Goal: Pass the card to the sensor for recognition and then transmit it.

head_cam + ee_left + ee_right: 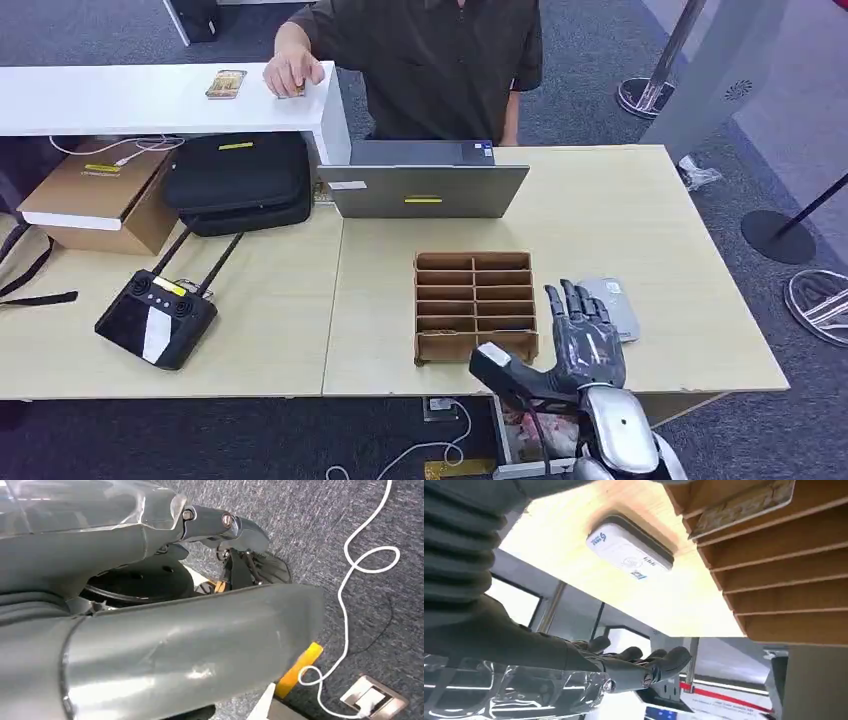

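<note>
My right hand point(585, 340) hovers open over the table's front right part, fingers spread and holding nothing. It sits between the wooden slotted card holder point(475, 305) and the grey card sensor point(615, 305), partly covering the sensor. The right wrist view shows the sensor point(631, 550) flat on the table, the holder point(784, 570), a patterned card point(744, 505) lying in one of its slots, and my fingers point(644, 662) stretched out and apart from all of them. My left hand point(175, 645) hangs over the carpet with nothing in it.
A person stands behind the table, one hand point(293, 72) resting on the white counter point(120, 100) beside a small card-like object point(226, 84). A laptop point(425, 185), black bag point(240, 180), cardboard box point(95, 195) and remote controller point(155, 320) occupy the table's back and left.
</note>
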Available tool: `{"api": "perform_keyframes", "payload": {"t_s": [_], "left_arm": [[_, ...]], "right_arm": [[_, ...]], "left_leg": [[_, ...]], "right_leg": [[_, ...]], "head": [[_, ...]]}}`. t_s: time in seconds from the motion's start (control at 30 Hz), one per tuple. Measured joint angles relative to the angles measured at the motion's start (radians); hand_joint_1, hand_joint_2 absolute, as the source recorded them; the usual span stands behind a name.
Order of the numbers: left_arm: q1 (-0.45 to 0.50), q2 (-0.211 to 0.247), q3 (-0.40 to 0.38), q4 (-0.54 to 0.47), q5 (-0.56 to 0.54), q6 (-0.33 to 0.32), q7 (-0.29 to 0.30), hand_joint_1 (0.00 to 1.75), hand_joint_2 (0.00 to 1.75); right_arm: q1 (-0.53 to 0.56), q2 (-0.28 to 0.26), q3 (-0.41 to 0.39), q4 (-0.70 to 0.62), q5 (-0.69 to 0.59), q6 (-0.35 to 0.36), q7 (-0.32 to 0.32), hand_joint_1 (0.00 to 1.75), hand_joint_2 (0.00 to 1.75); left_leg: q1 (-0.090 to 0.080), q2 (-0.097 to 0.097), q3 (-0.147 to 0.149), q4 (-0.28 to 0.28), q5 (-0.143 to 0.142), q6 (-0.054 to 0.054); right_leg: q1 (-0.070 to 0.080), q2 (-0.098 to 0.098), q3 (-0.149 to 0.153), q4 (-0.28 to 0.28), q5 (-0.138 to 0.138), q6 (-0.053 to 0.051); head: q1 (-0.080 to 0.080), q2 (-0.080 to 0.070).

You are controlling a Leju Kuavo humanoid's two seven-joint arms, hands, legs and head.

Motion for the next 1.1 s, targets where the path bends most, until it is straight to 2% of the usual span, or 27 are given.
{"api": "perform_keyframes", "payload": {"t_s": [1.1], "left_arm": [[-0.013,0.0,0.002,0.0,-0.065,-0.001,0.009,0.0,0.0]], "right_arm": [[-0.003,0.07,-0.02,0.049,0.006,-0.002,-0.03,0.0,1.75]], "left_leg": [[0.0,0.0,0.0,0.0,0.0,0.0]], "right_leg": [[0.0,0.0,0.0,0.0,0.0,0.0]], "head": [[0.0,0.0]]}}
